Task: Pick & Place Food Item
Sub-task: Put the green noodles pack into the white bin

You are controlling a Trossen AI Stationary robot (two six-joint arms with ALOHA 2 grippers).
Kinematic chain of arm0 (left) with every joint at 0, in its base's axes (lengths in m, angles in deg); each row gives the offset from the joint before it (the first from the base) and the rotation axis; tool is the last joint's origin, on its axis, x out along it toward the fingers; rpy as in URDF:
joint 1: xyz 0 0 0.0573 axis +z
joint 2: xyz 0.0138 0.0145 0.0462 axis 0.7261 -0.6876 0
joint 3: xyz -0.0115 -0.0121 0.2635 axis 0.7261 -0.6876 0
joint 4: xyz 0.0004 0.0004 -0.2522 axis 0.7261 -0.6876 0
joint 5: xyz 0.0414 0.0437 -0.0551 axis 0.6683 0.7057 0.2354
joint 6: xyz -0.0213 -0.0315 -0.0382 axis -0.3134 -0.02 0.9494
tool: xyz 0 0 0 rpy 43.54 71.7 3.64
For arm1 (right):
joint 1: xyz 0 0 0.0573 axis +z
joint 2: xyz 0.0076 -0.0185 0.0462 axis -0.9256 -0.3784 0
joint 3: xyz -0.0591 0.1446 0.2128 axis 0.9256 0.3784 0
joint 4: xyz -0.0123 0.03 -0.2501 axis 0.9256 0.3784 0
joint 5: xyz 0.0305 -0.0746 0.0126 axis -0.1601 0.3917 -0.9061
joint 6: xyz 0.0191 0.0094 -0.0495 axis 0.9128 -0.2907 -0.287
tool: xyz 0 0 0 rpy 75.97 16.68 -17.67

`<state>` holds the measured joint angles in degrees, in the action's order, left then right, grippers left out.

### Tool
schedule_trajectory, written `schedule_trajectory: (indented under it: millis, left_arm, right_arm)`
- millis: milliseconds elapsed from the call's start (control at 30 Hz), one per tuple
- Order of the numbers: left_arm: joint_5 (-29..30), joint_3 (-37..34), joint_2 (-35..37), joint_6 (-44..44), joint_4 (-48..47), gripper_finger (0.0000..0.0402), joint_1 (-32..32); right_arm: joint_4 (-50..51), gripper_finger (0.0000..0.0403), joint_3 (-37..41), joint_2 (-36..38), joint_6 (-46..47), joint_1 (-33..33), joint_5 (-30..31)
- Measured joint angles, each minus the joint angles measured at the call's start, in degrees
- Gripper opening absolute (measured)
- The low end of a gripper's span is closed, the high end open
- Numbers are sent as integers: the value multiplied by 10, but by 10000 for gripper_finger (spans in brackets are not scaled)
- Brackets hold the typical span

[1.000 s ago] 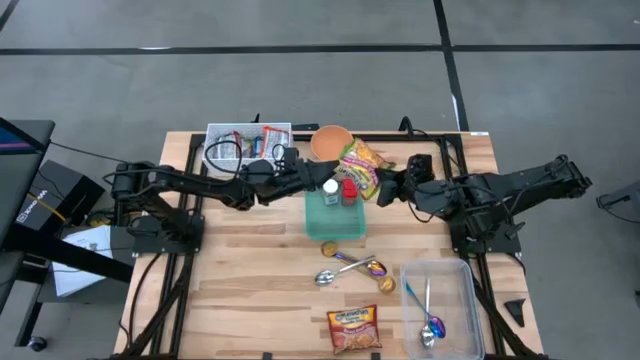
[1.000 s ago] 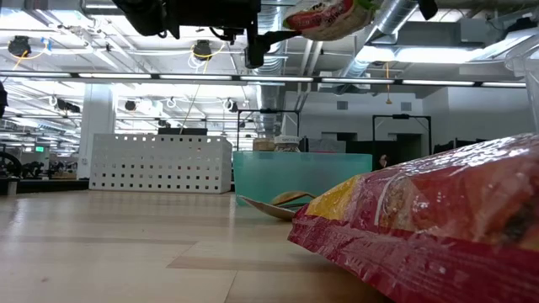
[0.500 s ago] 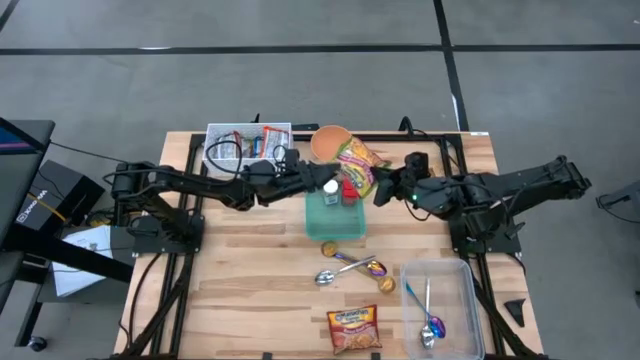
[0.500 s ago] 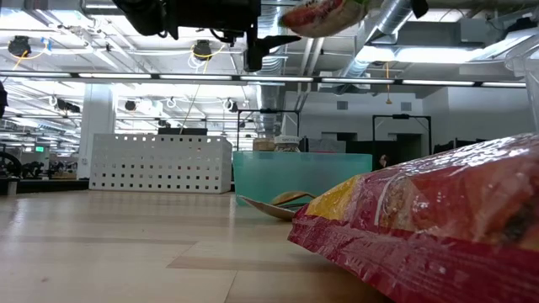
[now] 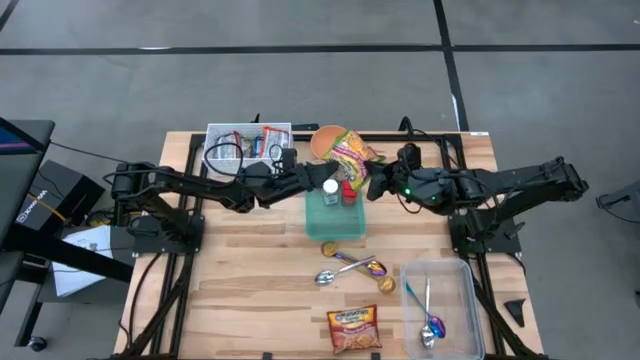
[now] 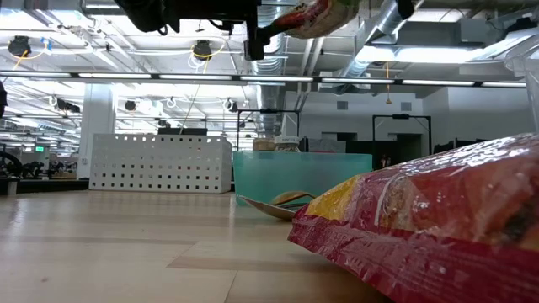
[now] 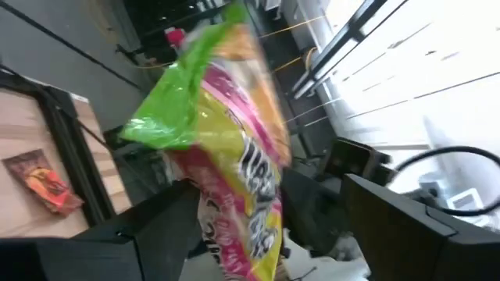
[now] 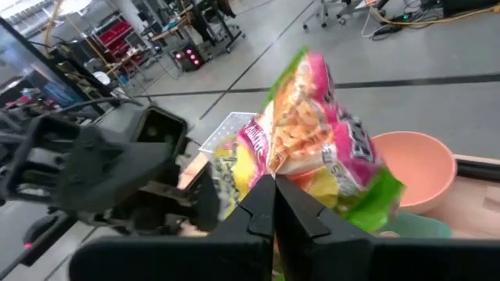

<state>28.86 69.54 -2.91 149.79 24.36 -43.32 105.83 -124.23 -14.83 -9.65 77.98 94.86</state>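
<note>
Wooden tabletop (image 5: 250, 290), lab floor beyond: the right gripper (image 5: 368, 186), jaws pinched tight on a corner of a snack bag (image 5: 349, 158), holds it aloft by the orange bowl (image 5: 324, 140) above the teal tray (image 5: 335, 222). The left gripper (image 5: 310, 177) waits wide apart, the bag between its fingers. A clean handover likely means the left closing squarely on the bag before the right lets go.

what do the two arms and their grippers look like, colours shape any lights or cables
Both arms are black, slender and jointed, each mounted on a black frame bolted to the wooden table. The left gripper has broad, flat dark fingers. The right gripper has dark fingers tapering to a point, with a small green light on the arm behind it. Black cables trail near the bases.
</note>
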Motion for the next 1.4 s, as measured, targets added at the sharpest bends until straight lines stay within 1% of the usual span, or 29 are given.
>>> schedule_trajectory:
  millis: [167,433,633,1000,1100,1167,1400]
  left_arm:
    - [-11,15,0,-1,-47,305,-4]
    - [-6,15,0,-16,-47,305,-12]
    - [14,15,0,-30,-28,305,-12]
    - [16,26,0,-30,-27,300,-14]
    - [16,31,0,-29,-31,286,-13]
    - [16,31,0,-29,-30,270,-14]
    - [16,31,0,-29,-31,181,-14]
  right_arm:
    - [-33,0,0,-1,-33,1,-12]
    - [-54,0,0,3,-45,2,-14]
    - [-54,0,0,2,-45,3,-33]
    - [-58,0,0,-1,-45,1,-40]
    - [-58,0,0,-1,-44,2,-40]
    - [-58,0,0,-1,-44,1,-39]
    - [-57,0,0,-1,-44,2,-27]
